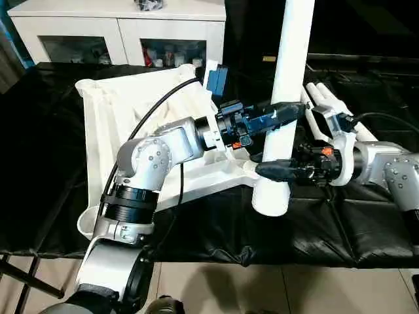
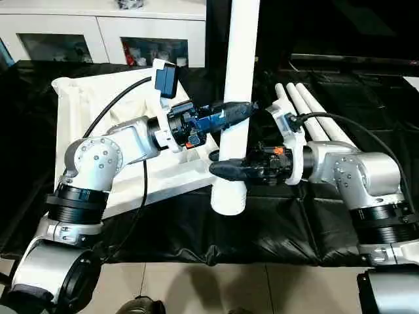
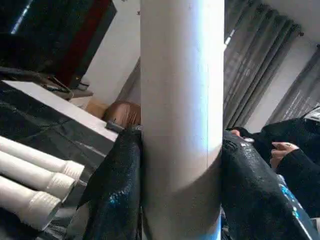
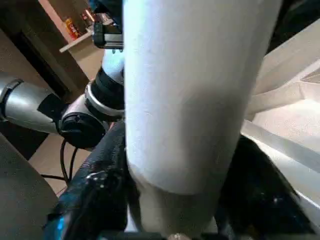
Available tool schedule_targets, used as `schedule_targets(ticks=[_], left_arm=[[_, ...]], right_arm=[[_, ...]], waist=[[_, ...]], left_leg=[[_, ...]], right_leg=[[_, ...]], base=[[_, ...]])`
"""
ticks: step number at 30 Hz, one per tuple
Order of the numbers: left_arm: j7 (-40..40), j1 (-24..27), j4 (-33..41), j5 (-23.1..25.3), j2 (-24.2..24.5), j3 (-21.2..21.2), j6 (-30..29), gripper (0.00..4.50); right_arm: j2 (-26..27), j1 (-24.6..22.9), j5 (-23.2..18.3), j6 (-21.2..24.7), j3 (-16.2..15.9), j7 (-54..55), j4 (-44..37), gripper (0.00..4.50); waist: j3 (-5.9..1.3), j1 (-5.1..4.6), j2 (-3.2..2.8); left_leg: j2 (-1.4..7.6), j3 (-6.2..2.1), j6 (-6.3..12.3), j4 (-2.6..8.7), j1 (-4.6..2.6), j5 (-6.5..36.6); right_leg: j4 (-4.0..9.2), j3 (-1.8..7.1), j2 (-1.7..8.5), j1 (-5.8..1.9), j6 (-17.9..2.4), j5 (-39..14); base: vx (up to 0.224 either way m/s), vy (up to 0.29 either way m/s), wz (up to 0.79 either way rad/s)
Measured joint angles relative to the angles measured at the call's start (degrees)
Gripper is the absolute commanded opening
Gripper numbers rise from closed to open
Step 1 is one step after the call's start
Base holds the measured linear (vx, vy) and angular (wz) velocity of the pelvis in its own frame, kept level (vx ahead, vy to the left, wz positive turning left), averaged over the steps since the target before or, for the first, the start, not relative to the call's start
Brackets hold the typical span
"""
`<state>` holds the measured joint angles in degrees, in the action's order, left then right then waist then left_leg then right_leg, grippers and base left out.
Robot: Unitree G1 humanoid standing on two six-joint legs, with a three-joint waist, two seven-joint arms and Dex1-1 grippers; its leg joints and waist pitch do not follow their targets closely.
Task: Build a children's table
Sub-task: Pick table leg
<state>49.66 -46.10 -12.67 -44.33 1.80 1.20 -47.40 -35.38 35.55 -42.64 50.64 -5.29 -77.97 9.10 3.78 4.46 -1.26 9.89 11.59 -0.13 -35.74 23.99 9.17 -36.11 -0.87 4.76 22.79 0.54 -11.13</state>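
Note:
One white tube leg (image 1: 288, 65) stands upright above the black-covered table, just off the tabletop's near right corner. My left gripper (image 1: 291, 111) is shut on its middle, with black fingers (image 3: 120, 190) pressed to both sides of the tube. Lower down, my right gripper (image 1: 272, 171) comes in from the right and clasps the same leg near its bottom end, its fingers (image 4: 100, 185) tight against the tube. The white tabletop (image 1: 111, 118) lies underside up on the left, its ribs showing, partly hidden by my left forearm.
Three more white legs (image 2: 301, 104) lie side by side at the back right of the black cloth (image 1: 39, 163). A white cabinet with glass doors (image 1: 118, 26) stands behind. A person in dark sleeves (image 3: 285, 150) is on the near side of the table.

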Motion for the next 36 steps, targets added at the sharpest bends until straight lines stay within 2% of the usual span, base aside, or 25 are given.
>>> schedule_targets(ticks=[4, 5, 6, 9, 10, 14, 18, 21, 24, 27, 31, 32, 36], left_arm=[[0.1, 0.0, -0.1, 0.0, 0.0, 0.1, -0.1, 1.88], [-0.5, 0.0, -0.1, 0.0, -0.1, 0.2, -0.1, 2.44], [-1.2, 0.0, -0.2, 0.0, -0.3, 0.4, -0.3, 2.58], [-2.6, -0.5, -1.3, -0.5, -1.1, 1.1, -1.1, 2.60], [-2.7, -0.6, -1.2, -0.5, -1.0, 1.2, -1.0, 2.79], [-9.9, -0.4, 1.2, 4.7, -2.4, 1.2, 4.8, 3.01], [-20.1, -0.7, 3.2, 8.6, -5.6, 1.5, 7.4, 3.01], [-25.7, -1.1, 3.7, 11.0, -6.9, 1.5, 7.9, 2.66], [-27.0, -1.0, 4.2, 12.2, -7.2, 0.9, 8.2, 2.63], [-26.9, -1.0, 4.8, 12.8, -7.2, -0.1, 8.5, 2.27], [-27.2, -1.0, 4.9, 14.2, -6.9, -0.6, 9.5, 2.19], [-27.4, -1.0, 5.0, 14.6, -6.7, -1.2, 10.0, 2.00], [-27.3, -1.0, 5.0, 17.1, -5.9, -3.4, 12.8, 2.00]], right_arm=[[0.4, 0.0, -0.1, 0.1, 0.0, 0.2, 0.0, 1.95], [0.6, -0.3, -0.1, 0.2, 0.4, 0.6, 0.0, 1.93], [0.9, -0.4, -0.2, 0.2, 0.6, 1.1, 0.0, 1.92], [2.2, -1.4, 0.3, -0.9, 0.8, 4.0, -0.3, 1.89], [2.7, -1.6, 0.5, -1.2, 0.9, 4.7, -0.5, 1.88], [7.9, -2.1, 5.0, -4.8, 3.5, 17.9, -3.4, 1.88], [9.9, -3.1, 9.0, -6.3, 4.0, 26.7, -4.7, 1.88], [11.7, -4.6, 9.6, -6.3, 4.8, 30.6, -4.8, 1.88], [12.2, -5.3, 9.5, -6.3, 5.5, 32.5, -6.1, 1.88], [12.4, -5.9, 9.2, -6.3, 6.1, 32.9, -7.4, 1.88], [12.4, -6.5, 8.6, -5.8, 6.5, 33.2, -8.0, 1.88], [12.4, -6.6, 8.5, -5.7, 6.6, 33.2, -8.0, 1.88], [11.9, -6.5, 7.9, -5.2, 7.0, 32.6, -8.0, 1.88]], waist=[[0.00, 0.00, 0.00], [0.00, 0.03, 0.00], [0.00, 0.05, 0.00], [0.00, 0.17, 0.00], [0.00, 0.17, -0.01], [0.00, -0.46, 0.00], [0.01, -0.63, 0.11], [0.01, -1.01, 0.11], [0.02, -1.10, 0.11], [0.01, -1.14, 0.11], [0.01, -1.26, 0.11], [0.01, -1.27, 0.11], [0.01, -1.18, 0.11]], left_leg=[[0.00, 0.00, 0.01, 0.00, 0.01, 0.0], [0.00, 0.00, 0.01, 0.00, 0.01, 0.0], [0.00, 0.00, 0.01, 0.00, 0.01, 0.0], [0.00, 0.01, 0.01, -0.01, 0.01, 0.0], [-0.01, 0.02, 0.01, 0.00, 0.02, 0.0], [0.00, 0.02, -0.03, 0.01, 0.02, 0.0], [-0.02, 0.02, -0.03, 0.02, 0.04, 0.0], [-0.05, 0.04, -0.02, 0.02, 0.10, 0.0], [-0.05, 0.04, -0.02, 0.09, 0.10, 0.0], [-0.05, 0.04, -0.02, 0.13, 0.10, 0.0], [-0.05, 0.04, -0.02, 0.14, 0.10, 0.0], [-0.05, 0.04, -0.02, 0.14, 0.10, 0.0], [-0.05, 0.04, -0.02, 0.14, 0.10, 0.0]], right_leg=[[0.01, 0.00, 0.00, 0.01, 0.0, 0.0], [0.01, 0.00, 0.00, 0.01, 0.0, 0.0], [0.01, 0.00, 0.00, 0.01, 0.0, 0.0], [0.02, 0.00, 0.01, 0.01, 0.0, 0.0], [0.02, 0.00, 0.02, 0.01, 0.0, 0.0], [0.02, 0.00, 0.02, 0.06, 0.0, 0.0], [0.09, -0.04, 0.08, 0.01, 0.0, 0.0], [0.16, -0.03, 0.10, 0.04, 0.1, 0.0], [0.24, -0.03, 0.09, 0.05, 0.1, 0.1], [0.25, -0.04, 0.09, 0.06, 0.2, 0.1], [0.27, -0.03, 0.09, 0.07, 0.2, 0.1], [0.28, -0.03, 0.09, 0.06, 0.2, 0.1], [0.35, -0.03, 0.09, 0.03, 0.3, 0.1]], base=[[0.000, 0.000, 0.00], [0.000, 0.000, 0.00], [0.000, 0.000, 0.00], [0.000, 0.000, 0.00], [0.000, 0.000, 0.00], [0.000, 0.000, 0.00], [0.000, 0.000, 0.00], [0.000, 0.000, 0.00], [0.000, 0.000, 0.00], [0.000, 0.000, 0.00], [0.000, 0.000, 0.00], [0.000, 0.000, 0.00], [0.000, 0.000, 0.00]])
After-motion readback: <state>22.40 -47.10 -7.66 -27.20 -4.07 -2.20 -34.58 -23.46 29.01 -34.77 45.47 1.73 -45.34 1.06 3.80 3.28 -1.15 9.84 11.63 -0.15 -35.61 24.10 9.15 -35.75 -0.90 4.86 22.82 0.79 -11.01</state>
